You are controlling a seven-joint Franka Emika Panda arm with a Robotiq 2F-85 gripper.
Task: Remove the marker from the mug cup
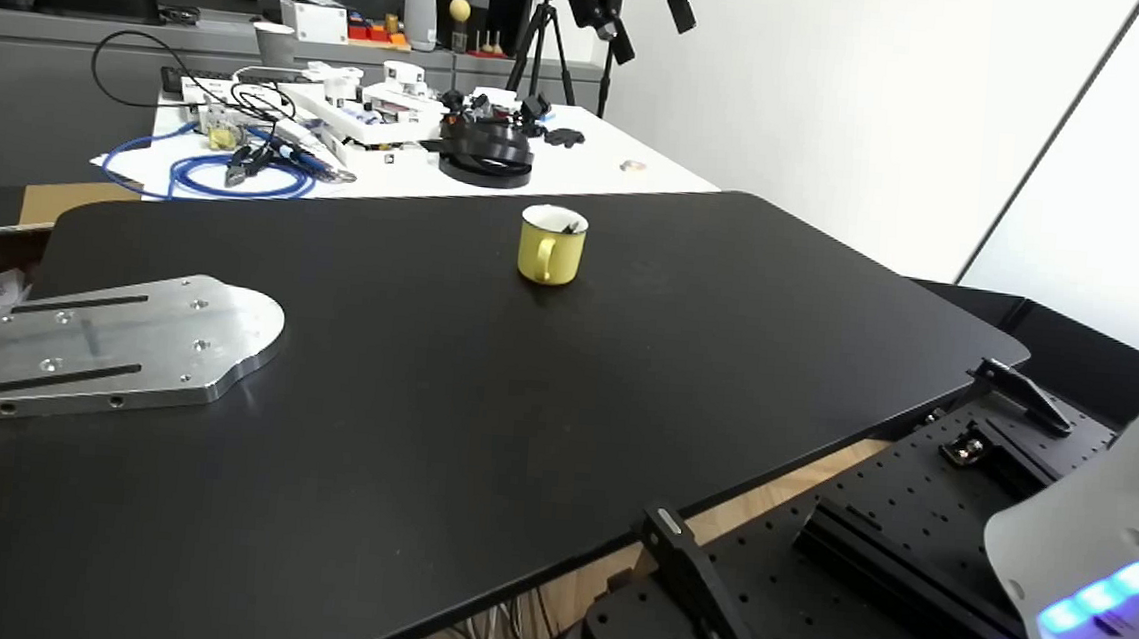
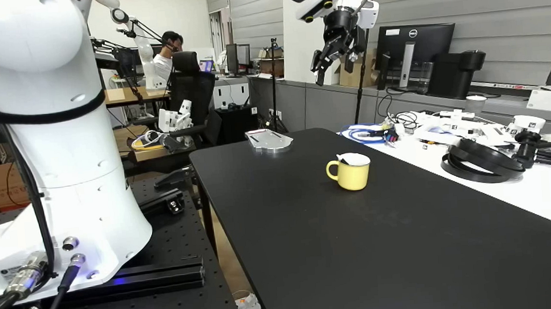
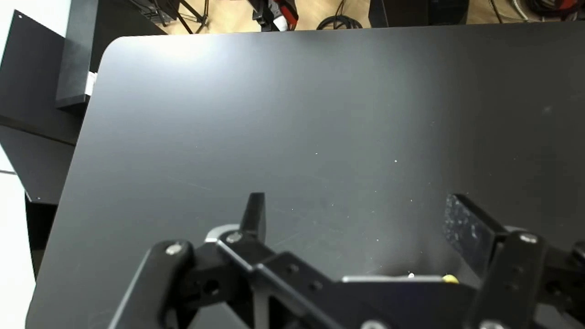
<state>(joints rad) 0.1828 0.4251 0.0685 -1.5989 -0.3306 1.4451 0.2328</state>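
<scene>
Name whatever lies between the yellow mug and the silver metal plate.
In both exterior views, only a stretch of black tabletop shows between the yellow mug and the silver metal plate.

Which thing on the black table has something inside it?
The yellow mug: a dark marker shows at its rim, while the silver metal plate is flat, with dark slots.

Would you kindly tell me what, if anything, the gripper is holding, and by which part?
Nothing is held: the gripper is open in midair, and the marker sits in the mug.
</scene>
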